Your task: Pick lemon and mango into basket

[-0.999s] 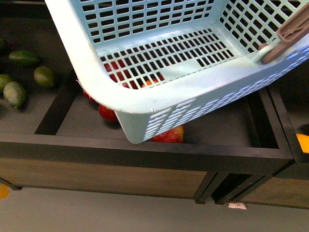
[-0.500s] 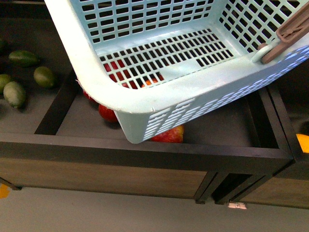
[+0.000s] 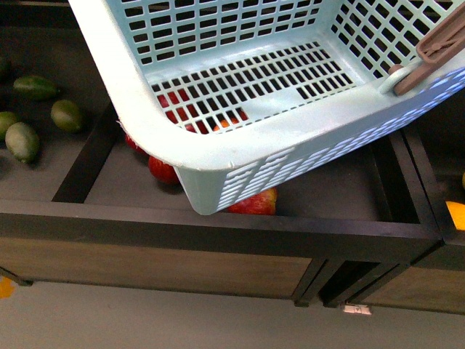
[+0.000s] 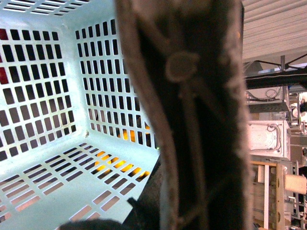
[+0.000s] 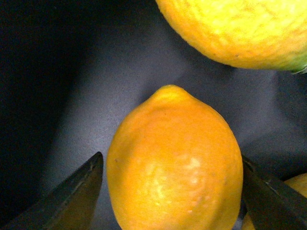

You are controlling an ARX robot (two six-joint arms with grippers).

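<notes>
The pale aqua basket (image 3: 218, 156) hangs tilted over the dark fruit bins, and nothing lies on its slotted floor. My left gripper (image 4: 168, 211) is shut on its brown ribbed handle (image 4: 192, 96), which fills the left wrist view beside the basket's lattice wall (image 4: 48, 96). The lemon (image 5: 175, 163) lies on a dark bin floor. My right gripper (image 5: 172, 191) is open around it, one finger (image 5: 72, 196) on each side with a small gap. A red mango (image 3: 256, 202) shows in the bin under the basket's corner, partly hidden.
More red fruit (image 3: 161, 169) lies beneath the basket. Green fruits (image 3: 22, 140) sit in the left bin. An orange fruit (image 3: 456, 213) shows at the right edge. A larger yellow fruit (image 5: 240, 28) lies just beyond the lemon. Dark dividers (image 3: 87, 163) separate the bins.
</notes>
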